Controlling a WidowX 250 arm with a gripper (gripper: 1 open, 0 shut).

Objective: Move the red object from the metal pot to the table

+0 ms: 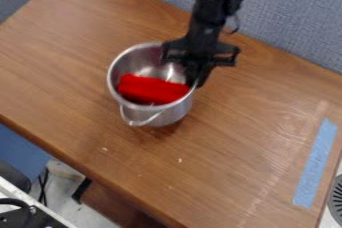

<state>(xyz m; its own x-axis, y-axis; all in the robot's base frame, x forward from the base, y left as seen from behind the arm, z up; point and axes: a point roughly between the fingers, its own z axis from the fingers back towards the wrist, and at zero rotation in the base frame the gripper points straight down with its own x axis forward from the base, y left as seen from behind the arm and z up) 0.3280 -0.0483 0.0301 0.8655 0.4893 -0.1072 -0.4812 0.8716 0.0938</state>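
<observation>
The metal pot (134,109) stands left of the middle of the table (254,122), with one loop handle facing the front. The red object (150,89) lies slanted inside it, reaching from the left wall to the right rim. My gripper (189,69) comes down from the top of the view with its dark fingers together at the pot's right rim, just above the red object's right end. It looks shut, and I cannot tell whether it pinches the rim or the block.
A strip of light blue tape (315,162) lies near the table's right edge. The table's front edge runs diagonally along the lower left, with dark floor and cables below it. A blue-grey wall stands behind.
</observation>
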